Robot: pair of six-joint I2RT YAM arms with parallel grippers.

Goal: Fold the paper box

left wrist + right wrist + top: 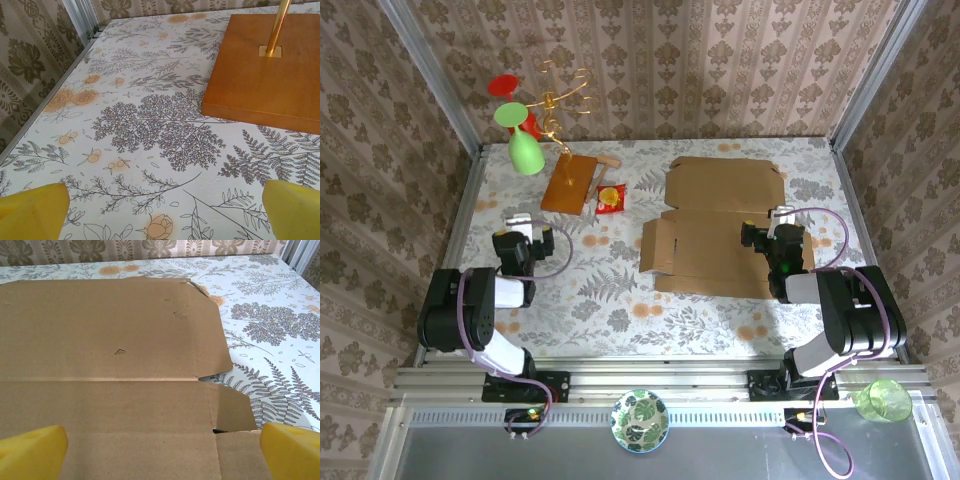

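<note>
The paper box (720, 225) lies unfolded and flat on the right half of the table, its brown panels, creases and side flaps spread out (110, 330). My right gripper (783, 214) sits over the box's right end, open, its yellow fingertips (32, 452) wide apart above the cardboard with nothing between them (162, 452). My left gripper (517, 223) is at the left side of the table, far from the box. It is open too (165, 212), with only the patterned tablecloth between its yellow fingers (35, 207).
An orange-brown wooden board (568, 183) carrying a gold wire stand (563, 105) stands ahead of the left gripper (265, 75). A green glass (525, 150) and a red one (505, 88) hang there. A small snack packet (611, 198) lies beside the board. Metal frame rails edge the table.
</note>
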